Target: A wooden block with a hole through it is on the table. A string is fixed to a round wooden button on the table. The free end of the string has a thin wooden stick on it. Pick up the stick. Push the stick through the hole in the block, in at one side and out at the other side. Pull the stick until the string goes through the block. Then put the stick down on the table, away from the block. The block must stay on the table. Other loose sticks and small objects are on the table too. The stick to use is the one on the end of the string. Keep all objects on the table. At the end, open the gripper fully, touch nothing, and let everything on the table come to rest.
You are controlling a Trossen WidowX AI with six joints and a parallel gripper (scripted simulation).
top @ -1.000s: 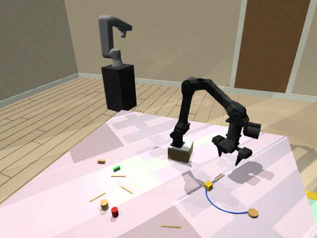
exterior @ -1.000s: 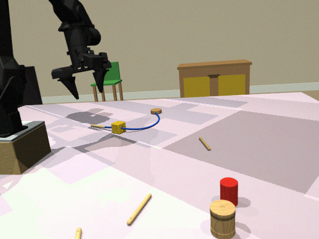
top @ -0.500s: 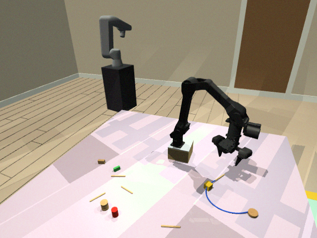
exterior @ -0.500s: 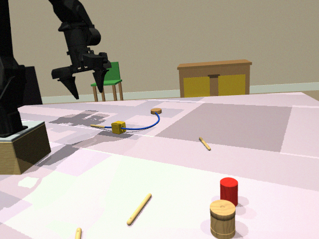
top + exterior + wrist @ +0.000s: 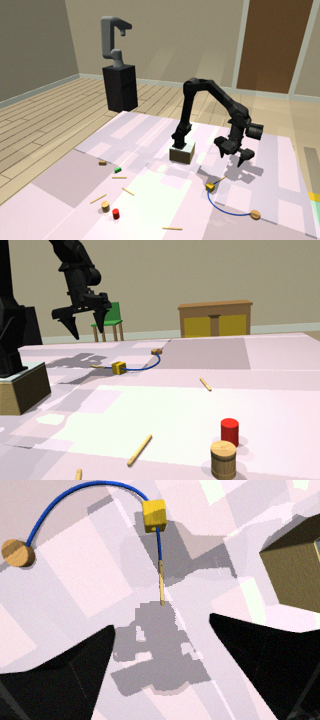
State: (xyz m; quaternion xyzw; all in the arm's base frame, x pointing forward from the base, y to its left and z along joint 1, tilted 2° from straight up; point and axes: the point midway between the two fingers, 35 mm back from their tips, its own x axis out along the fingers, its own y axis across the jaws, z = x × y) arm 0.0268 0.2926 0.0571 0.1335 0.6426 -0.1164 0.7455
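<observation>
The yellow wooden block (image 5: pixel 210 187) (image 5: pixel 118 367) (image 5: pixel 154 514) sits on the table. The blue string (image 5: pixel 222 210) (image 5: pixel 147 366) (image 5: pixel 75 492) runs from the round wooden button (image 5: pixel 255 214) (image 5: pixel 156 351) (image 5: pixel 17 553) into the block and out at its other side. The thin stick (image 5: pixel 221 178) (image 5: pixel 97 366) (image 5: pixel 162 585) on the string's end lies flat on the table just beyond the block. My gripper (image 5: pixel 232 159) (image 5: pixel 85 330) (image 5: pixel 163 623) is open and empty. It hangs well above the table, up and away from the stick.
The arm's base stands on a wooden pedestal (image 5: pixel 181 155) (image 5: pixel 23 389) (image 5: pixel 295 567). Several loose sticks (image 5: pixel 127 191) (image 5: pixel 205 383), a red cylinder (image 5: pixel 115 213) (image 5: pixel 229 431), a wooden cylinder (image 5: pixel 105 206) (image 5: pixel 223 459), a green piece (image 5: pixel 117 169) and a small wooden piece (image 5: pixel 102 162) lie on the table's left.
</observation>
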